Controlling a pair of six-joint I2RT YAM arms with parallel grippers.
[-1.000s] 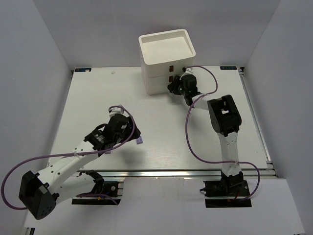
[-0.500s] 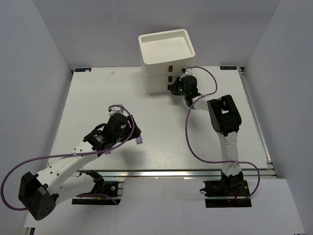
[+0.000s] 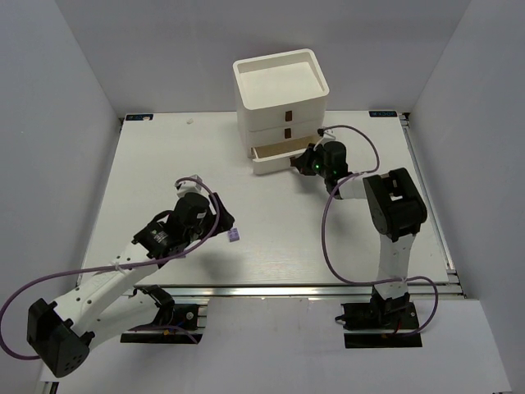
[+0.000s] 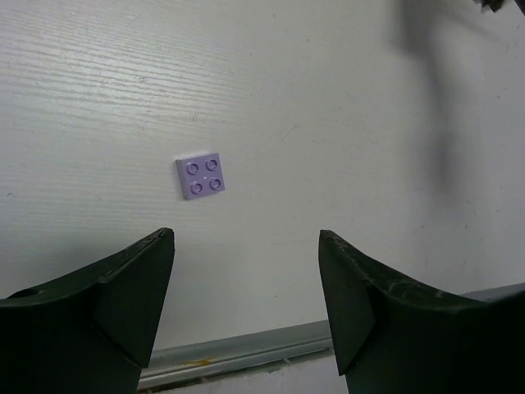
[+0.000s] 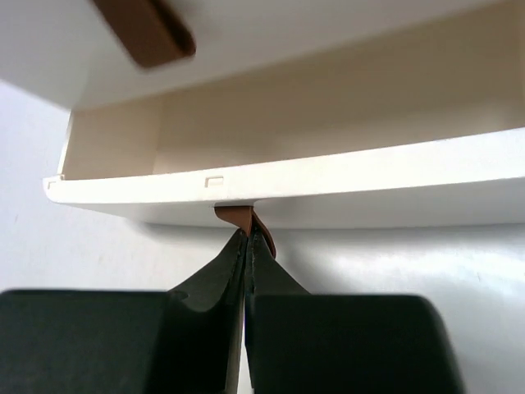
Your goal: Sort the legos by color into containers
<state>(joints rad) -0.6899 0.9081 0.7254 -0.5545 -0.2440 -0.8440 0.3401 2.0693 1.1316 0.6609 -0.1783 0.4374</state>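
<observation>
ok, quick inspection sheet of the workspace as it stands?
Surface: white table.
Job's things: two purple legos lying on the table; white chest at the far edge, bottom drawer open.
Clutter: small pale speck near the far edge, unclear what.
Grippers: left tool open, over the table just short of one lego; right tool shut on the bottom drawer's pull.
Cables: purple cables looped along both arms.
Surroundings: grey walls.
</observation>
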